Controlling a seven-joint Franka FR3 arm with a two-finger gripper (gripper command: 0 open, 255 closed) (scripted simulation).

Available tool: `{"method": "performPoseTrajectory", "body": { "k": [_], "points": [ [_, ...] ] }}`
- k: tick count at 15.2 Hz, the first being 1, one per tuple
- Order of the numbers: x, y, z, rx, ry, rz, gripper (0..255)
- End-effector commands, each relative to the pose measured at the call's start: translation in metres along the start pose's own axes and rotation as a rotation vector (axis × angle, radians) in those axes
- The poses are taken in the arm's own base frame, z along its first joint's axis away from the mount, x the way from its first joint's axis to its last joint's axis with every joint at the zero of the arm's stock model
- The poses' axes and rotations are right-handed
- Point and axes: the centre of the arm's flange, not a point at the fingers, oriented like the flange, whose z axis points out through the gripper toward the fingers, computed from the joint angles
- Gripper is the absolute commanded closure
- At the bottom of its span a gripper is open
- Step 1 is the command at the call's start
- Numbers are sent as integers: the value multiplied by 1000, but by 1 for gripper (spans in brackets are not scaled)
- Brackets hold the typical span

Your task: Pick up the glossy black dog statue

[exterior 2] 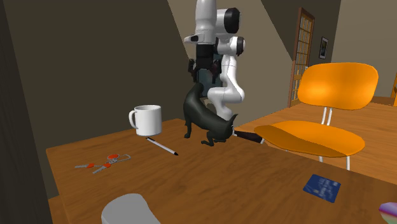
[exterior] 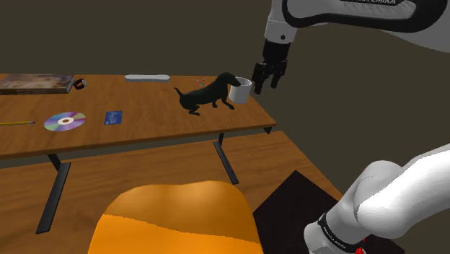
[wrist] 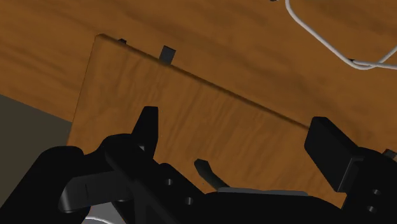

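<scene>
Wooden table (exterior: 144, 124): white mug (exterior: 240, 90) near black dog statue (exterior: 204, 96).

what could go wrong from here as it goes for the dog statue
The open pincer hangs close by the white mug, not over the dog statue; moving across, it might knock the mug. The statue stands near the end of the table, so a sideways nudge could tip it off the edge.

Wood-grain table (exterior: 159, 121); dog statue (exterior: 204, 96) (glossy).
</scene>
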Motion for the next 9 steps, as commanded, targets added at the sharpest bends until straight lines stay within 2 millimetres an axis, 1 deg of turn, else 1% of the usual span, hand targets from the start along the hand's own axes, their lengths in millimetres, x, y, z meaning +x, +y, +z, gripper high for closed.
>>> {"method": "performPoseTrajectory", "body": {
  "k": [1, 9],
  "points": [
    [27, -6, -8, 0, -1, -8, 0],
    [125, -36, -38, -3, -6, -40, 0]
  ]
}}
